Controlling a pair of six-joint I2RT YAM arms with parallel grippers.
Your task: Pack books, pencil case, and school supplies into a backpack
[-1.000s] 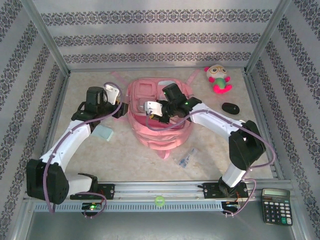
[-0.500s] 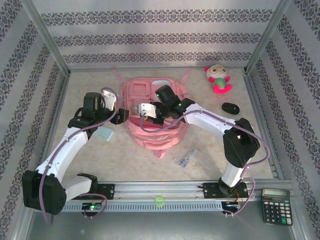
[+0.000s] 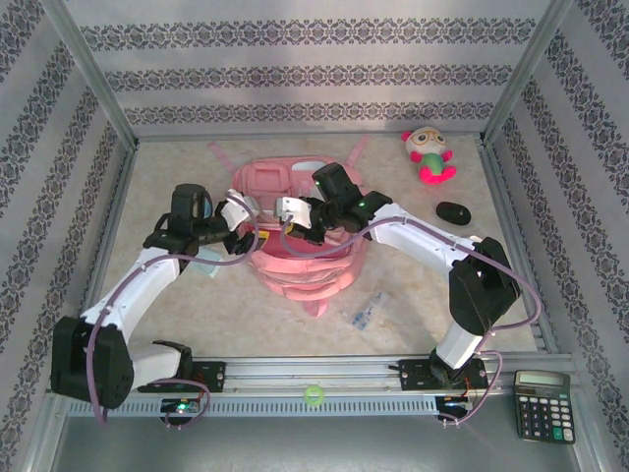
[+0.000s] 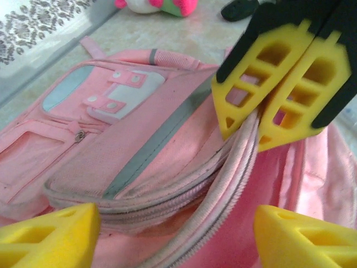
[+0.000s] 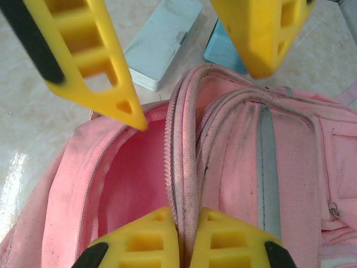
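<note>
The pink backpack (image 3: 307, 258) lies mid-table with its main zip undone. My right gripper (image 3: 292, 218) is shut on the zip rim of the opening (image 5: 184, 167), its two fingertips (image 5: 146, 241) pinching the fabric edge and holding it up. My left gripper (image 3: 244, 220) is open at the left side of the opening; its yellow fingertips (image 4: 50, 234) straddle the zipped rim (image 4: 223, 195) without touching it. School supplies lie outside the bag: a clear packet (image 3: 367, 310) in front of it and a pale teal-and-white pencil case to its left. Books are out of view.
A pink-and-green plush toy (image 3: 429, 152) and a small black oval object (image 3: 453, 211) lie at the back right. A black calculator (image 3: 543, 405) sits past the rail at the near right. A green ball (image 3: 314, 395) rests on the front rail.
My left gripper has opened wider and moved right to the backpack's opening. The right gripper kept its hold on the rim while the bag shifted a little.
</note>
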